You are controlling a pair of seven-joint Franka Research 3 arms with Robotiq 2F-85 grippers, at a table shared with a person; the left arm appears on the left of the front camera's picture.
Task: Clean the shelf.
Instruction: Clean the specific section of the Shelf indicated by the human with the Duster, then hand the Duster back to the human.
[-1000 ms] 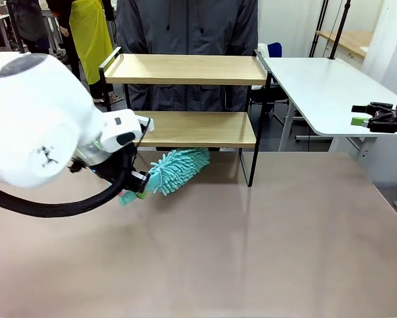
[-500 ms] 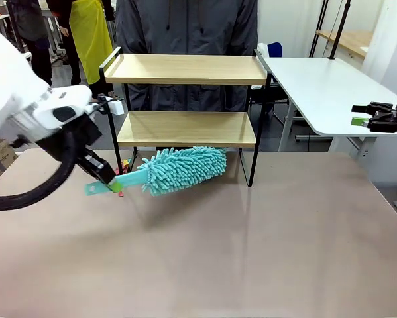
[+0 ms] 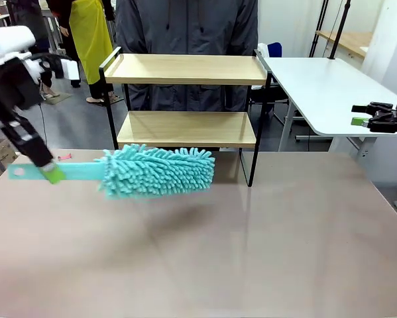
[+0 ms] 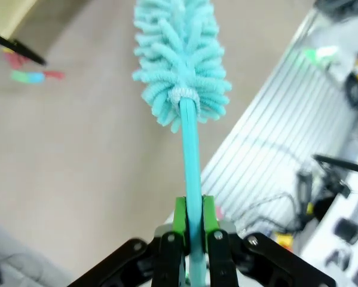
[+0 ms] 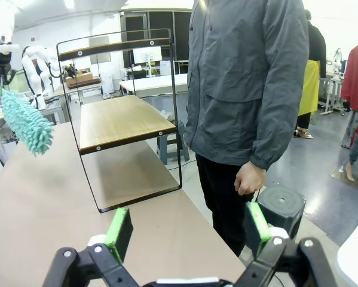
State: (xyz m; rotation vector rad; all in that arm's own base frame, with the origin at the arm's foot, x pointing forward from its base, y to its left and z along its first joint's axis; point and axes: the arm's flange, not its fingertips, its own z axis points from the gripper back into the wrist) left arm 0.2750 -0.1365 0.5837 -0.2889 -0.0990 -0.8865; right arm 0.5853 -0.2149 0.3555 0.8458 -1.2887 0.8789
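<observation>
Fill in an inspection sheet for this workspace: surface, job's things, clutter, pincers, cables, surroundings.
Surface: brown table, bare in the middle.
Job's things: shelf at the far edge, both wooden boards bare; teal duster held level above the table, apart from the shelf.
Clutter: several small coloured items by the shelf's left leg and a pink one farther left, too small to name.
Pincers: left pincer shut on the duster's handle; right pincer open, holding nothing.
Cables: thin wires on the floor past the table's edge.
Surroundings: person in a grey jacket behind the shelf; white side table beside it.
</observation>
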